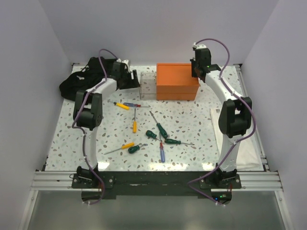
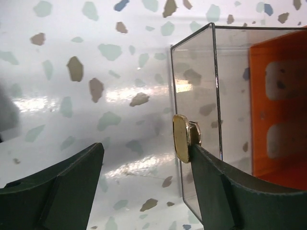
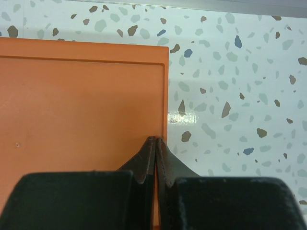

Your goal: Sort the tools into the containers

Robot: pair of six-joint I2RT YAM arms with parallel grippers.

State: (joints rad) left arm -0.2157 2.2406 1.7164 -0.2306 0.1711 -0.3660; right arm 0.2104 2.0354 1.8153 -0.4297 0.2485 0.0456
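Several small screwdrivers lie loose mid-table, among them a yellow-handled one [image 1: 122, 105], a green one [image 1: 160, 128] and a blue-and-red one [image 1: 162, 152]. At the back stand the orange box [image 1: 177, 81] and, left of it, the small clear bin [image 1: 147, 85]. My left gripper [image 1: 133, 79] is open and holds nothing, just left of the bin. In the left wrist view the left gripper [image 2: 146, 148] has its right finger [image 2: 230, 187] at the clear bin [image 2: 216, 96], with a small brass-coloured piece [image 2: 181, 139] at its tip. My right gripper [image 3: 157, 141] is shut and holds nothing, over the orange box [image 3: 81, 105] at its right edge.
A black cloth heap [image 1: 79, 79] lies at the back left, behind the left arm. A white sheet [image 1: 249, 148] lies along the right side of the table. The walls stand close on three sides.
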